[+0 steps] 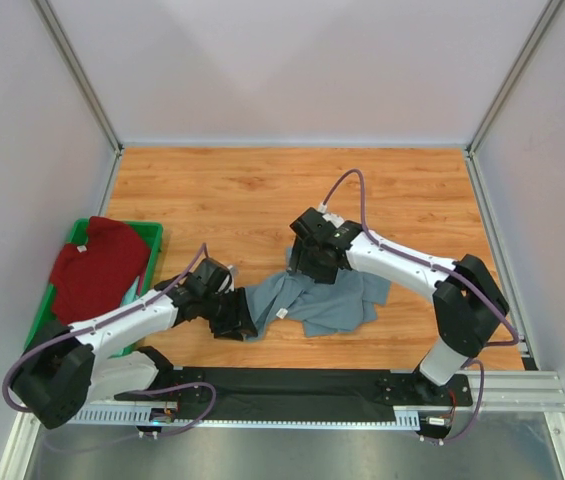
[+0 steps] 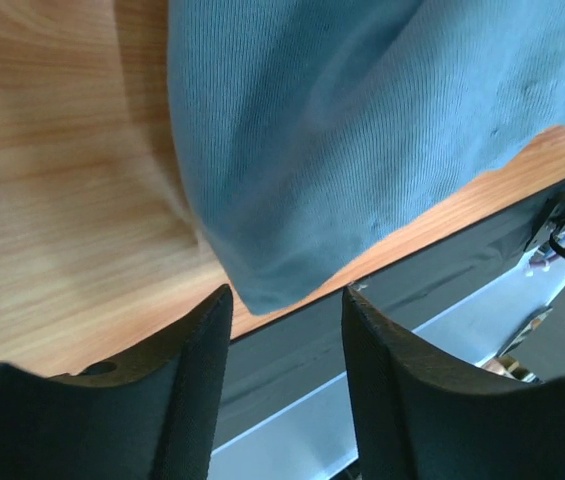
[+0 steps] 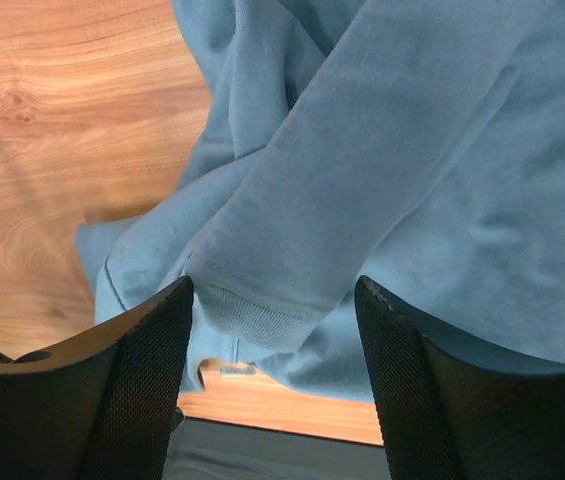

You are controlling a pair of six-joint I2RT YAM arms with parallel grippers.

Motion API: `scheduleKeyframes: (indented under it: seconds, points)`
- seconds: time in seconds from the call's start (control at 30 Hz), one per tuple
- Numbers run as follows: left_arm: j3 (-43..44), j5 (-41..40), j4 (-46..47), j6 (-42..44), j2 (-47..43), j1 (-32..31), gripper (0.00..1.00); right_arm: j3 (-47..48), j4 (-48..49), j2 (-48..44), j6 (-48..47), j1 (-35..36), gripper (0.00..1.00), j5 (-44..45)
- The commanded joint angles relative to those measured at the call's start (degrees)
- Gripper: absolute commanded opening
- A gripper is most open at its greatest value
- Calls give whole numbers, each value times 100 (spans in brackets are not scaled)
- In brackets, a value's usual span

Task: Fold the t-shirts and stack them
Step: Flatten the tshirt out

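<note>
Left gripper and right gripper both stand with jaws apart, at the left corner and far edge of the crumpled grey-blue shirt on the table, while the red shirt lies over the green bin.

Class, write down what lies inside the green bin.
A dark red t-shirt fills most of the green bin. Mint-green cloth peeks out at the shirt's near right edge. The bin's floor and anything deeper are covered.

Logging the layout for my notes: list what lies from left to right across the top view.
dark red t-shirt → left claw → grey-blue t-shirt
</note>
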Motion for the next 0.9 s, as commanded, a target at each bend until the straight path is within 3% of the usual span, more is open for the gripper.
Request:
scheduleKeyframes:
  seconds: [0.0,0.2,0.4,0.47,0.53,0.63,0.67,0.73,0.87]
  points:
    - [53,68,470,-74,178,12,53,117,332,172,-149,-73,67,6]
    - [149,-213,400,-39,442,12,48,99,280,172,-193,-144,59,-13]
    - [1,-389,487,-223,222,12,54,-76,394,32,-298,-161,51,-135]
    - [35,-407,514,-197,388,12,47,-129,482,23,-333,-170,48,-162]
    - [123,-389,514,-101,538,12,32,-155,517,31,-377,-196,45,-162]
    - [246,-398,462,5,670,12,8,-173,570,-4,-544,-267,27,-118]
    - [299,-494,314,40,592,12,2,-164,570,-12,-632,-319,15,-127]
    - [536,-617,50,154,408,12,0,-59,386,-109,-764,-372,0,-136]
    - [1534,-1117,-978,548,-557,12,0,380,-202,-809,-1361,-364,0,66]
